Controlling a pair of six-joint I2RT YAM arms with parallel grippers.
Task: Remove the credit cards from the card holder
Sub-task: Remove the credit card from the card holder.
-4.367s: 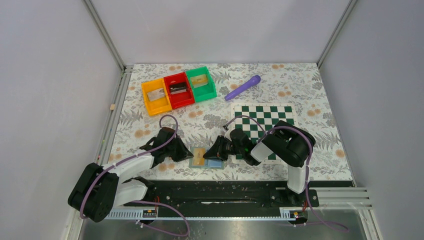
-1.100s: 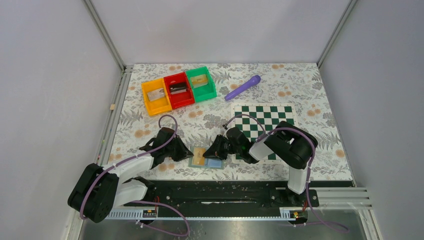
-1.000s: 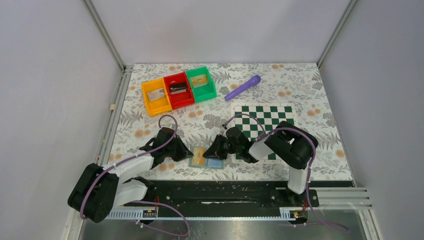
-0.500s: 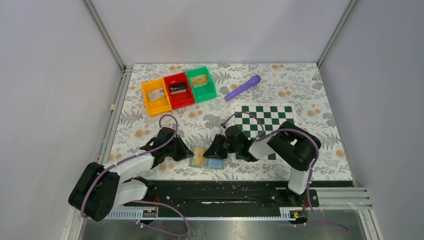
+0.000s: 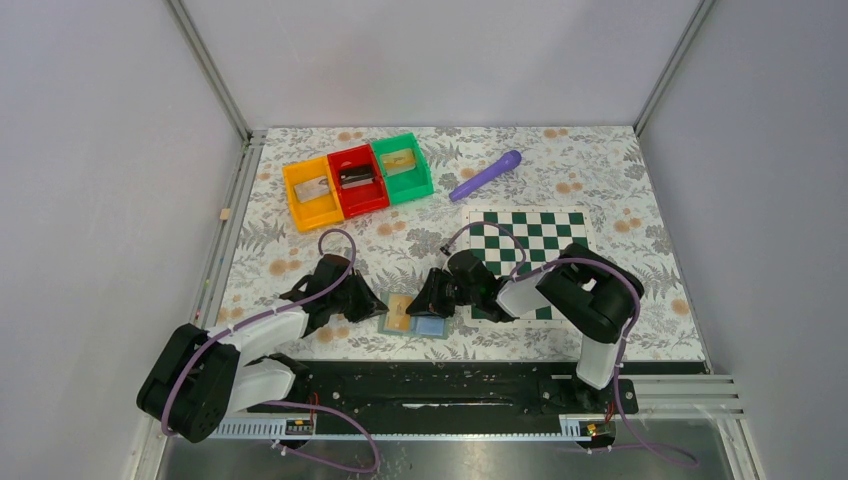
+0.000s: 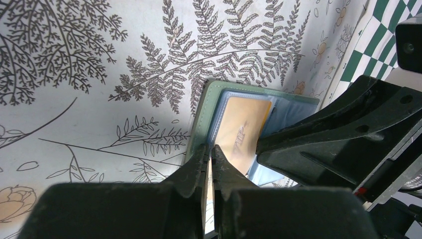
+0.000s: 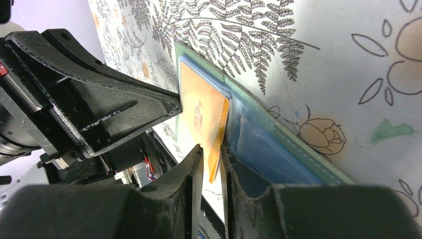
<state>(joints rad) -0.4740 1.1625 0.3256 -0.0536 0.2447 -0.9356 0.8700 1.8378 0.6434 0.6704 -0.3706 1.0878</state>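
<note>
The card holder (image 5: 432,327) lies spread open near the table's front edge, with light-blue panels and a teal border (image 6: 201,117). A tan credit card (image 5: 399,313) sits on its left panel and sticks partly out of the pocket (image 7: 199,114). My left gripper (image 5: 378,308) is shut, its tips (image 6: 210,148) pinching the holder's left edge. From the right, my right gripper (image 5: 418,305) has its jaws (image 7: 211,149) open narrowly around the card's free edge. The blue right panel (image 7: 278,144) shows no card.
Orange (image 5: 312,192), red (image 5: 357,180) and green (image 5: 402,167) bins stand at the back left, each with something inside. A purple stick-shaped object (image 5: 486,175) lies behind the green-and-white chessboard (image 5: 530,228), which the right arm partly covers.
The right arm's wrist has crept slightly left toward the holder. The left arm and the holder have stayed where they were.
</note>
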